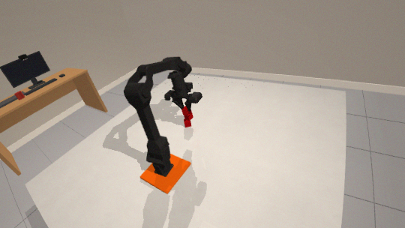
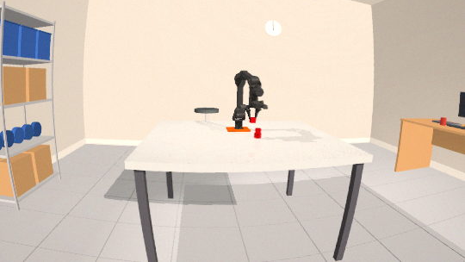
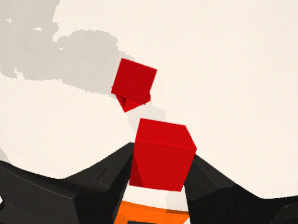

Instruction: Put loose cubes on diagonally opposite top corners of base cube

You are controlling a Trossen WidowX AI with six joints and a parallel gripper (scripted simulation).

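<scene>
My gripper is shut on a loose red cube. It holds the cube in the air, above the height of the stack and off to one side of it. The other loose red cube rests on top of the red base cube. It looks turned relative to the base cube, which shows as a corner below it in the wrist view. The upper cube hides most of the base cube's top there.
The arm stands on an orange plate on the white table. Shadows of the arm fall on the table. A desk with a monitor stands away from the table, as does a shelf rack.
</scene>
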